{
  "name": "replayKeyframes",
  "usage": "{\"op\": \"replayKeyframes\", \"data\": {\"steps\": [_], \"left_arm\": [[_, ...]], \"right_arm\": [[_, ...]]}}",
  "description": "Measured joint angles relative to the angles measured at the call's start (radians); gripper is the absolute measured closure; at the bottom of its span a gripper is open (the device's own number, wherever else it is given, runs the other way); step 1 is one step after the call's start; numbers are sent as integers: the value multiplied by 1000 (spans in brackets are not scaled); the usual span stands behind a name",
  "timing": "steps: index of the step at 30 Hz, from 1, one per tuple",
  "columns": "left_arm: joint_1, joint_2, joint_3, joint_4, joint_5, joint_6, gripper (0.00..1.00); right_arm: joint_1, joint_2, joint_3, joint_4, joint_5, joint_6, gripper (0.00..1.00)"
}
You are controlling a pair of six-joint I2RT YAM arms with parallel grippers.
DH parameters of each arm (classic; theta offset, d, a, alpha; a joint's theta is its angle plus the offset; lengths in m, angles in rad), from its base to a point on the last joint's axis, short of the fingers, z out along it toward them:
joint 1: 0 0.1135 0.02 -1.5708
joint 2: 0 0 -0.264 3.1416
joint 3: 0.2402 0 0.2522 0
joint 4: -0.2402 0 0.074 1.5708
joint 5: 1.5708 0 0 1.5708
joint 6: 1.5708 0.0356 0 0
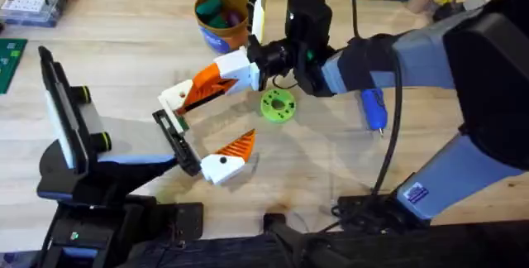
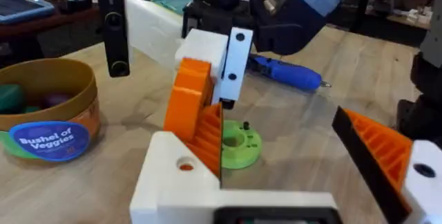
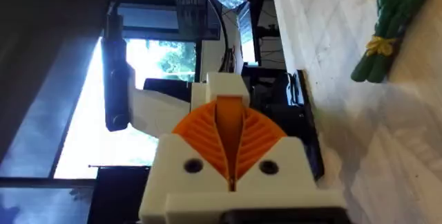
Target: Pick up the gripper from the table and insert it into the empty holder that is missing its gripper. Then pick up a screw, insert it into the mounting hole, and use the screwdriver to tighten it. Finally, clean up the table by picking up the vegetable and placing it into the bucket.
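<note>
right gripper (image 1: 245, 71): clamped on the gripper (image 1: 207, 86), white fingers either side of the orange wedge
the gripper: held tilted above the table, white base end at the holder (image 1: 175, 96); seated or not, cannot tell
left gripper: jaw wide open
holder: mid-table, on black bracket (image 1: 177, 141)
other finger: on left gripper, above table
green disc (image 1: 278, 105): just beside held gripper
screwdriver (image 1: 374, 109): right of disc, lying flat
bucket (image 1: 220, 13): far side, vegetables inside
asparagus bunch (image 3: 387, 27): on table
</note>
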Motion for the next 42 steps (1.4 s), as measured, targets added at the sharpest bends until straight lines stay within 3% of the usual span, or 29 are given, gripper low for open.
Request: {"op": "replayKeyframes", "data": {"steps": [19,21,26,28,42], "left_arm": [[0,0,0,0,0,0,14],[0,0,0,0,1,0,15],[-5,0,0,-3,28,0,15],[-5,0,0,-4,34,0,14],[-5,0,0,-5,52,0,14]], "right_arm": [[0,0,0,0,2,0,990],[2,0,0,-2,8,4,809],[15,0,5,0,38,2,63],[19,0,8,2,43,3,14],[17,0,9,2,52,3,14]]}}
